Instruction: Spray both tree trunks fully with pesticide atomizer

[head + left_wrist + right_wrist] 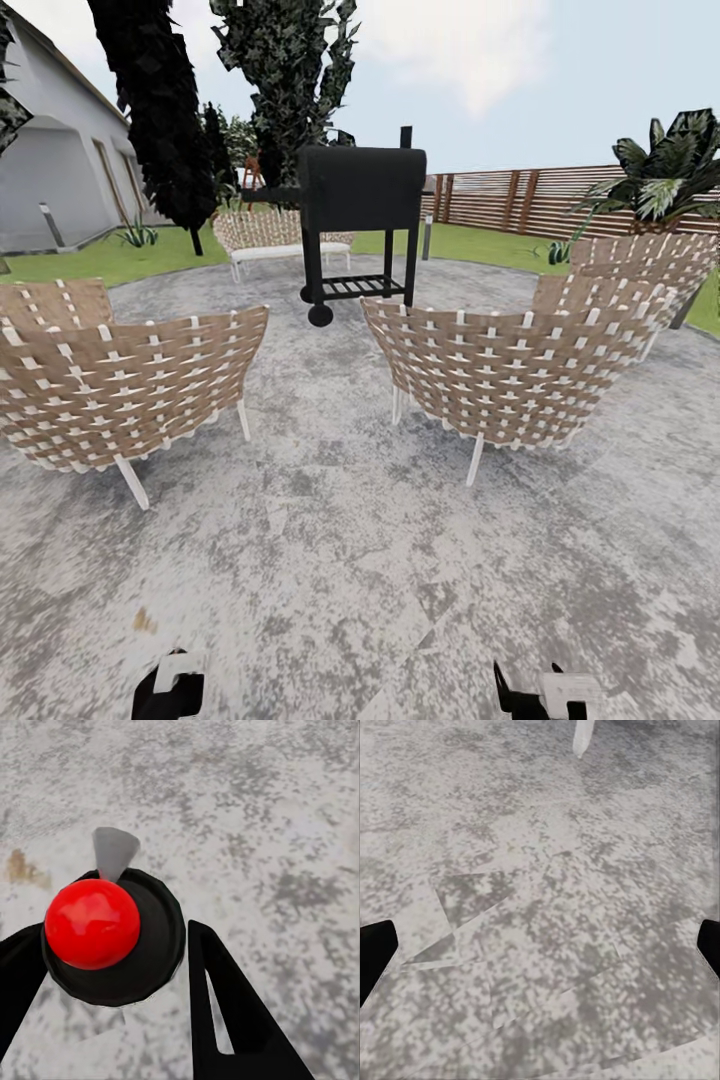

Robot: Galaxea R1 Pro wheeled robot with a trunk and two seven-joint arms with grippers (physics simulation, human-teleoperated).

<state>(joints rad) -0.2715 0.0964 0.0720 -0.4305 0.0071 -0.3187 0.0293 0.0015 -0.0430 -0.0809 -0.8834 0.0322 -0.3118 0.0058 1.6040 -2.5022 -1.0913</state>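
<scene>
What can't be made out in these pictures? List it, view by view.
Atomizer, left wrist view: seen from above, its lower body hidden by its own cap.
Left tool, right tool, head view: cut off by the bottom edge.
Tree, head view: trunk hidden by foliage and the grill.

Both arms hang low. The left end effector [112, 967] grips the atomizer [112, 941]. The right end effector [540, 945] is spread wide.
</scene>
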